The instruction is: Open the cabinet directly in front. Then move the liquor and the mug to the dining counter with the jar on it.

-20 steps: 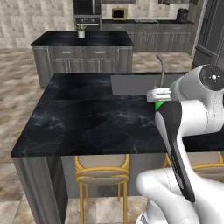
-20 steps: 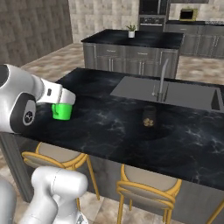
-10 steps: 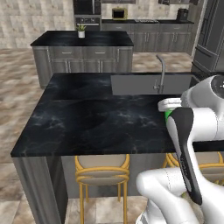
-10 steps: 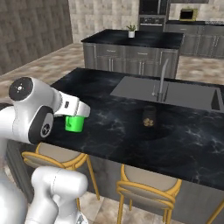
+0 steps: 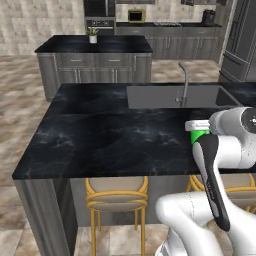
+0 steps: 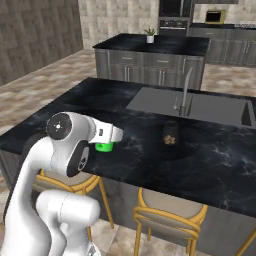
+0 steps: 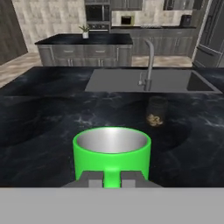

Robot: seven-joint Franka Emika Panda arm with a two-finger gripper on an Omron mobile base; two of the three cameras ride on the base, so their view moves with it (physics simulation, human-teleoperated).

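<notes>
I have the dining counter [image 6: 215, 165] spread in front of me, a long black marble top with yellow-framed stools [image 5: 116, 200] tucked under its near edge. Its grey sink [image 7: 131, 81] is set into the far half of the top, towards the right end, and the tall faucet [image 6: 184, 92] rises from the sink's near rim. Beyond it stands the smaller island [image 5: 95, 45] with a potted plant [image 5: 93, 35] near the middle of its top. My white arm [image 6: 65, 150] reaches up over the counter's near edge. The gripper [image 7: 112, 178] is clamped tight on the green handle of the mug [image 7: 112, 151], one finger either side of it. I see the mug upright, its pale inside facing up, carried over the near part of the counter; whether its base touches the marble I cannot tell. The jar [image 7: 156, 111], dark with brownish contents, stands upright on the counter just in front of the sink's near rim, beyond the mug and a little to its right, apart from it.
</notes>
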